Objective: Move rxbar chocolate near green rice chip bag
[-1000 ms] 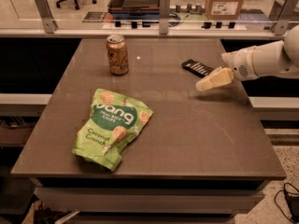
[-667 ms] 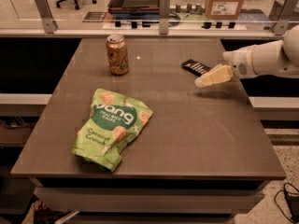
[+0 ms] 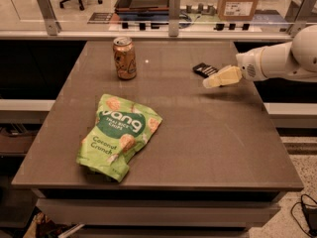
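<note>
The rxbar chocolate [image 3: 204, 69], a small flat black bar with white stripes, lies on the grey table [image 3: 198, 133] at the back right. My gripper [image 3: 212, 81] reaches in from the right on a white arm and hangs just in front of and beside the bar, a little above the table; part of the bar is hidden behind it. The green rice chip bag [image 3: 119, 135], a crinkled light-green pouch with a dark green patch, lies at the front left, far from the bar.
An orange-gold drink can [image 3: 124, 58] stands upright at the back left of the table. A glass barrier with metal posts [image 3: 173, 6] runs behind the table's far edge. A cardboard box [image 3: 239, 0] sits beyond it.
</note>
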Controlling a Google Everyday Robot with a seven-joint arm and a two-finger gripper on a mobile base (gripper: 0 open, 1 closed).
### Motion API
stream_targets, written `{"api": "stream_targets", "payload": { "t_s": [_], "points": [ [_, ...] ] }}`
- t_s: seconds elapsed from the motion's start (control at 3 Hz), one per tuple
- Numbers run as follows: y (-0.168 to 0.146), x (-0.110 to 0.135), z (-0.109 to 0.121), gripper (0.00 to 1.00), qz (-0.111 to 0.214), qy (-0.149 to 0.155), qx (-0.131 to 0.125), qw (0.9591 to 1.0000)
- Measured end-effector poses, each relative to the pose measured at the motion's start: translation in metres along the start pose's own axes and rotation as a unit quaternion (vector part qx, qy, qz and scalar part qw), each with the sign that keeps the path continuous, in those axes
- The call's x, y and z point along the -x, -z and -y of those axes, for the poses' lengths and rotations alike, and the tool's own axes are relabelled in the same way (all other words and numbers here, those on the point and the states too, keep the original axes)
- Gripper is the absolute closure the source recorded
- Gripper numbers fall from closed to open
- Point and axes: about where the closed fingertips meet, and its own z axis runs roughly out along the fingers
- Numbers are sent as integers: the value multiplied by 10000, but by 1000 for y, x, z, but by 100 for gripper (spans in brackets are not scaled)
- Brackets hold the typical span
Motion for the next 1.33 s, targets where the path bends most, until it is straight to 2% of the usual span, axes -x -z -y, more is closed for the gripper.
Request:
{"api": "stream_targets", "payload": {
  "t_s": [0.67, 1.0, 1.33],
  "points": [
    [-20, -18, -1, 0, 201, -301, -69, 9993],
    [-26, -23, 0, 16, 265, -407, -45, 9988],
    [-27, -23, -1, 39, 267, -412, -37, 9988]
  ]
}}
